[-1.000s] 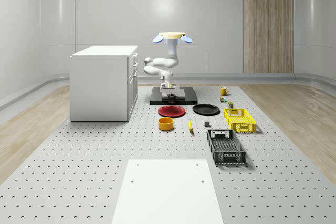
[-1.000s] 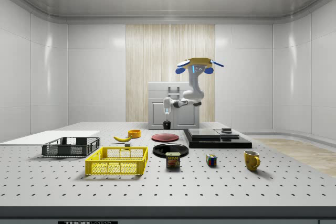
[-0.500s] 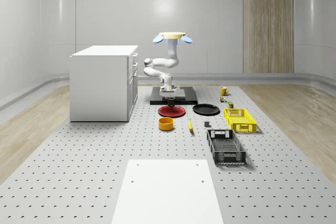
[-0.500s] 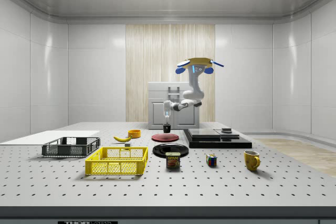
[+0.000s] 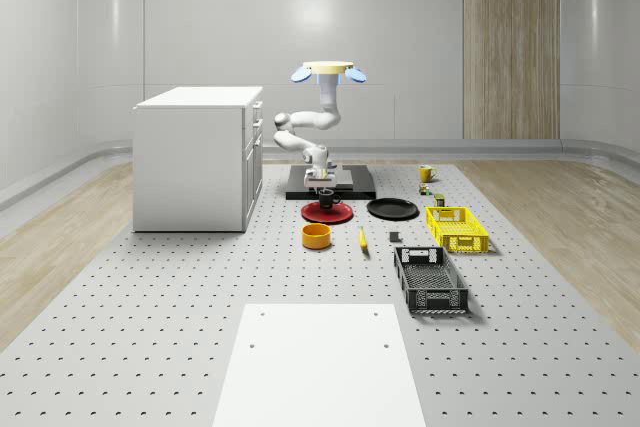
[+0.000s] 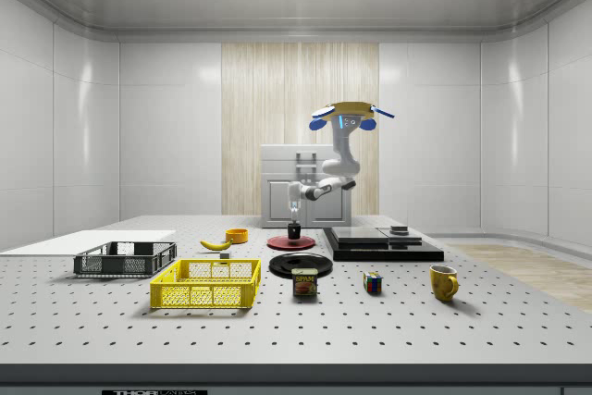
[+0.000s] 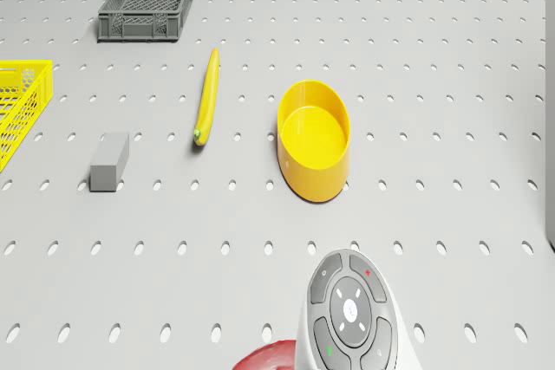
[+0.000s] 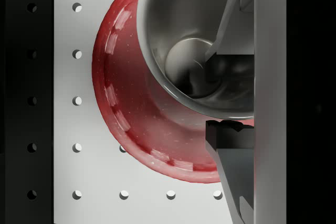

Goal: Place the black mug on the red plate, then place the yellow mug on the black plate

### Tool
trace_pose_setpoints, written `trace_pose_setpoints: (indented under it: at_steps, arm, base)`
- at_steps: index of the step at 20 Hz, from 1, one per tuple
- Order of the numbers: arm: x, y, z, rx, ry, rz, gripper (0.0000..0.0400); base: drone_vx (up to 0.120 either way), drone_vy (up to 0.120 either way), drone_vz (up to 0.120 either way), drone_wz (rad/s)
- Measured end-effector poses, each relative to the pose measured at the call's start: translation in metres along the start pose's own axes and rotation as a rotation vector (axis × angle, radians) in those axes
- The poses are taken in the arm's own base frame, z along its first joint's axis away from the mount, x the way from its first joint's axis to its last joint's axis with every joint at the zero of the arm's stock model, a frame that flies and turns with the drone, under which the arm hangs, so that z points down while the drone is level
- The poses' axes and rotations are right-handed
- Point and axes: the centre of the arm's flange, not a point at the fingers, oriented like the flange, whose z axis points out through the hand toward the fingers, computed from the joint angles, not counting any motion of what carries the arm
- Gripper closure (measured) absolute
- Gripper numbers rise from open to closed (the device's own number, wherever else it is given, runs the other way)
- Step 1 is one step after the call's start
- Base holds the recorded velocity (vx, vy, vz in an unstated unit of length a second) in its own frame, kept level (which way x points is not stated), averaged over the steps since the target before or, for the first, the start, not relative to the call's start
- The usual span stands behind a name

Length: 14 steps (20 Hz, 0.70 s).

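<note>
The drone (image 5: 327, 69) hovers over the black platform (image 5: 350, 187), with its arm reaching down in front. My gripper (image 5: 324, 188) (image 8: 220, 93) is open around the rim of the black mug (image 5: 327, 197) (image 6: 294, 228) (image 8: 189, 51), one finger inside and one outside. The mug stands upright on the red plate (image 5: 327, 213) (image 6: 290, 242) (image 8: 131, 124). The black plate (image 5: 392, 209) (image 6: 301, 264) lies beside the red one, toward the whole-scene view's right. The yellow mug (image 5: 426, 174) (image 6: 444, 282) stands apart at the table's far right in that view.
A yellow bowl (image 7: 314, 136), a banana (image 7: 206, 97) and a small grey block (image 7: 109, 162) lie in front of the plates. A black crate (image 5: 430, 280) and a yellow crate (image 5: 457, 228) sit at the whole-scene view's right. A white cabinet (image 5: 197, 157) stands at its left.
The arm has carried the black mug off the black platform toward the whole-scene camera and lowered it onto the red plate. The drone has held its place.
</note>
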Motion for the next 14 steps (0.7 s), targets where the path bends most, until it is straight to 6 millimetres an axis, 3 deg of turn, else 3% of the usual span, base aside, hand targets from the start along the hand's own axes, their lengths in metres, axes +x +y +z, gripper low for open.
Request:
trace_pose_setpoints:
  at_steps: [2,4,7,10,14]
  arm:
    - [0.0,0.0,0.005,0.0,0.0,0.0,0.029]
    - [0.0,0.0,0.008,0.0,0.0,0.0,0.0176]
    - [0.0,0.0,0.005,0.0,0.0,0.0,0.0083]
    - [0.0,0.0,-0.005,0.0,0.0,0.0,0.0039]
    - [0.0,0.0,-0.02,0.0,0.0,0.0,0.0014]
  base:
    - [0.0,0.0,0.0,0.0]
    - [0.0,0.0,0.0,0.0]
    - [0.0,0.0,0.0,0.0]
    - [0.0,0.0,0.0,0.0]
    - [0.0,0.0,0.0,0.0]
